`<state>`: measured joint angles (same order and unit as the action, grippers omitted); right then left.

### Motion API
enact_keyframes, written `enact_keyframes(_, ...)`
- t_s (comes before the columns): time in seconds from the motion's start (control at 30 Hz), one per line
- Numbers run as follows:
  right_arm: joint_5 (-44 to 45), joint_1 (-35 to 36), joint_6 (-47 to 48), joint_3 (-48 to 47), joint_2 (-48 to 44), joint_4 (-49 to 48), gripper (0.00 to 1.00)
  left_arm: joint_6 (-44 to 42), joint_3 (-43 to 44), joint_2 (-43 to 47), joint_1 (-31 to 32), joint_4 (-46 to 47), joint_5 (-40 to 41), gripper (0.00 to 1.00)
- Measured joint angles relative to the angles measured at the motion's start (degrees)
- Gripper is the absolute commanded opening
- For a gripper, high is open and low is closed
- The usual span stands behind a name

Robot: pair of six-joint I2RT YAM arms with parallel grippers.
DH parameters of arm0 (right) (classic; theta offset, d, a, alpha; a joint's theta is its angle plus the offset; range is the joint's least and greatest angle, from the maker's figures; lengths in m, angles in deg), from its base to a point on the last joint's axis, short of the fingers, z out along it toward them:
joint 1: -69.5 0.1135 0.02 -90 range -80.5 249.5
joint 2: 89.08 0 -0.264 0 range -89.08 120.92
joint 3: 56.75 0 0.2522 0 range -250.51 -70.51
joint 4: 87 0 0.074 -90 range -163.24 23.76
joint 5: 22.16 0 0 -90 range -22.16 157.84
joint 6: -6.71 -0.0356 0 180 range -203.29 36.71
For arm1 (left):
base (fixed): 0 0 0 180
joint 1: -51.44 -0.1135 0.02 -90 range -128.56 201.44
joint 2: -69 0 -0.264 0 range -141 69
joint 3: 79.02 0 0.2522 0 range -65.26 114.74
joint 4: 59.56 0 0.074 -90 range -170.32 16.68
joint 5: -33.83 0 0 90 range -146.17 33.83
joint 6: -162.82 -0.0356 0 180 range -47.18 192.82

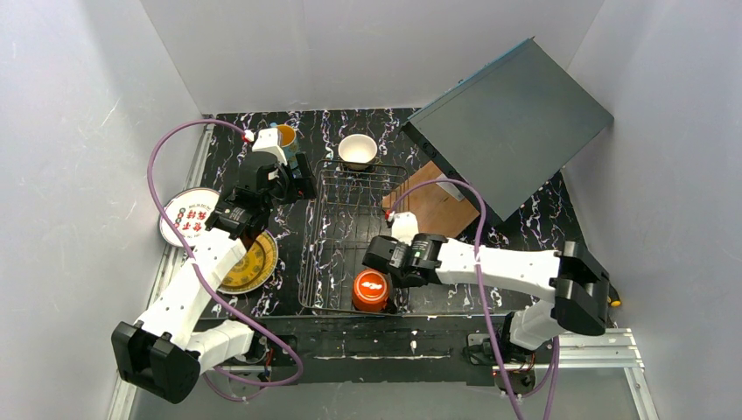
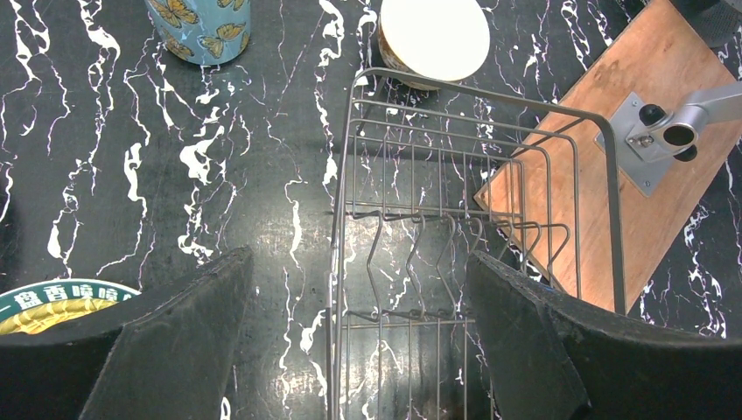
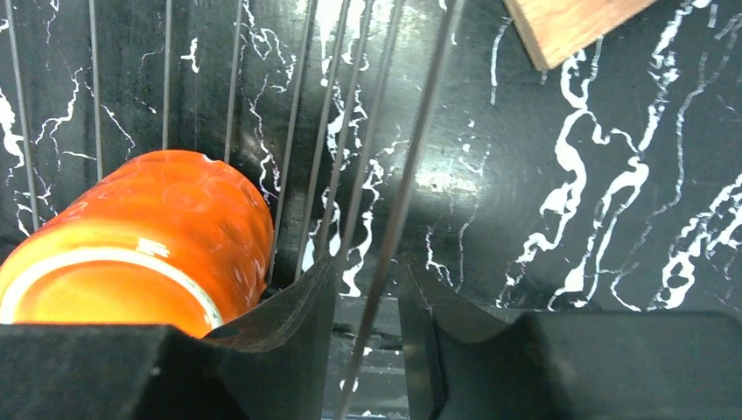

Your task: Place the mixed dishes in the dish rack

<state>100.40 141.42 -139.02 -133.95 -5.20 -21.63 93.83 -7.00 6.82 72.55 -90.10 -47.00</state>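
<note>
While inside dish rack [image 1: 350, 188], orange mug [image 1: 371, 290]

walls [image 1: 87, 131]: plain white | tabletop [image 1: 538, 223]: black marble (white veins)

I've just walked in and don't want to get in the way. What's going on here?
Two robot arms are loading dishes into the dish rack. The orange mug sits at the rack's near end, and the right gripper is beside it with its fingers slightly apart, holding nothing. The left gripper hangs open and empty over the rack's left edge. The blue mug, bowl, yellow plate and white plate are outside the rack.
</note>
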Motion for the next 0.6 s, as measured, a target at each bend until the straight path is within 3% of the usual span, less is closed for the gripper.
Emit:
enact_keyframes(0.37,-1.4,-0.3,1.3,-1.0,4.0,-1.7,0.12,0.0,0.1,0.0,0.0,-0.1,0.0,0.90)
enact_keyframes(0.6,-1.4,-0.6,0.2,-7.1,4.1,1.5,0.05,0.0,0.4,0.0,0.0,-0.2,0.0,0.90)
